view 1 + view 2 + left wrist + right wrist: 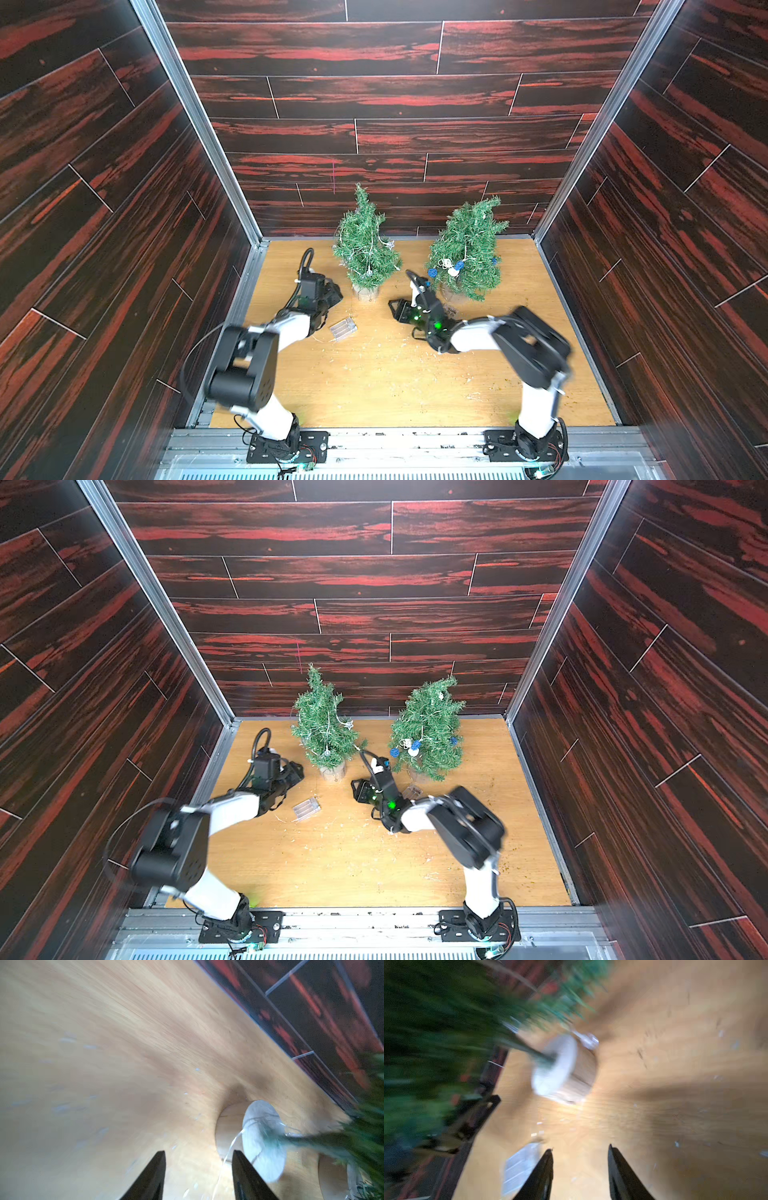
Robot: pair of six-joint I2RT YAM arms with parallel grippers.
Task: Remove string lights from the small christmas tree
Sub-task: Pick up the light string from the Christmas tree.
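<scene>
Two small Christmas trees stand at the back of the table. The left tree (365, 249) carries string lights (388, 243) with silvery stars, and their thin wire (230, 1147) runs down past its wooden base (228, 1126). The right tree (465, 249) carries a strand with blue and white balls (453, 270). A clear battery box (343, 328) lies on the table between the arms. My left gripper (199, 1153) is open and empty, low beside the left tree's base. My right gripper (580, 1150) is open and empty too, with the battery box (521, 1165) just beside one finger.
A second clear box (412, 791) lies by the right tree's base, behind the right wrist. Dark wood-pattern walls close the table in at the back and both sides. Small pale flecks and fallen needles (386, 349) litter the wooden table (374, 395).
</scene>
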